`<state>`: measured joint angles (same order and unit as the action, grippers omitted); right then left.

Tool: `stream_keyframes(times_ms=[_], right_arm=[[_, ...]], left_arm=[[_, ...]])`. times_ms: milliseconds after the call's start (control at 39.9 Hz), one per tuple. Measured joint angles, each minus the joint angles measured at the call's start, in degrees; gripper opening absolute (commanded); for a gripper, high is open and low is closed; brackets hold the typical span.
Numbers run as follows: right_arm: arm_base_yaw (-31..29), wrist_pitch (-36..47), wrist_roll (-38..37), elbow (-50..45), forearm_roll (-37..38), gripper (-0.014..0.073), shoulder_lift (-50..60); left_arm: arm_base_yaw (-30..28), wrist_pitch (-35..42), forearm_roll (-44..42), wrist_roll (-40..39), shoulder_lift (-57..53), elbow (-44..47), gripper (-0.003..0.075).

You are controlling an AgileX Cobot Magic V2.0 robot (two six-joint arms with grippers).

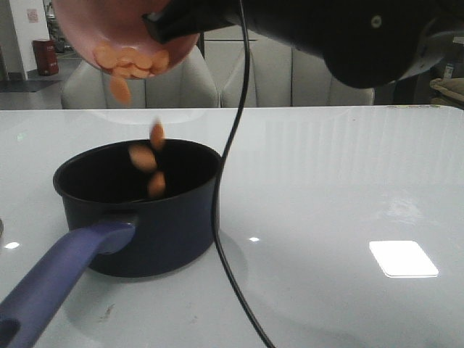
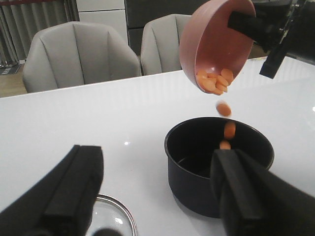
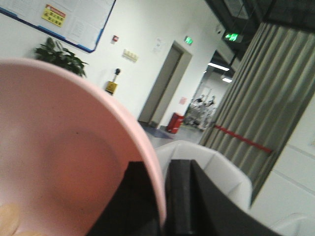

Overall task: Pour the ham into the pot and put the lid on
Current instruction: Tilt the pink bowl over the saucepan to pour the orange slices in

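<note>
Table (image 1: pixel 348 181) bears the pot (image 1: pixel 156 217), upright, handle toward the camera. Right gripper (image 3: pixel 165 196) pinches the rim of the tipped bowl (image 2: pixel 211 44) above the pot. Left gripper (image 2: pixel 157 196) hangs spread and empty, over the lid (image 2: pixel 115 216). Ham (image 1: pixel 134 61) spills from the bowl, slices mid-air.
</note>
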<state>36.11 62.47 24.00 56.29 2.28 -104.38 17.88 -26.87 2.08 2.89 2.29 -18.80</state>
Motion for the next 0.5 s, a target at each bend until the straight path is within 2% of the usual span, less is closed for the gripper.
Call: stream_keyframes(times_ms=[251, 501], right_arm=[[-0.12, 1.58, 10.68, 0.00, -0.24, 0.0141, -4.26], [-0.12, 1.80, 15.89, 0.29, -0.11, 0.0141, -5.02]], left_arm=[[0.00, 0.00, 0.00, 0.00, 0.00, 0.00, 0.0502], [0.00, 0.00, 0.00, 0.00, 0.00, 0.00, 0.0502]])
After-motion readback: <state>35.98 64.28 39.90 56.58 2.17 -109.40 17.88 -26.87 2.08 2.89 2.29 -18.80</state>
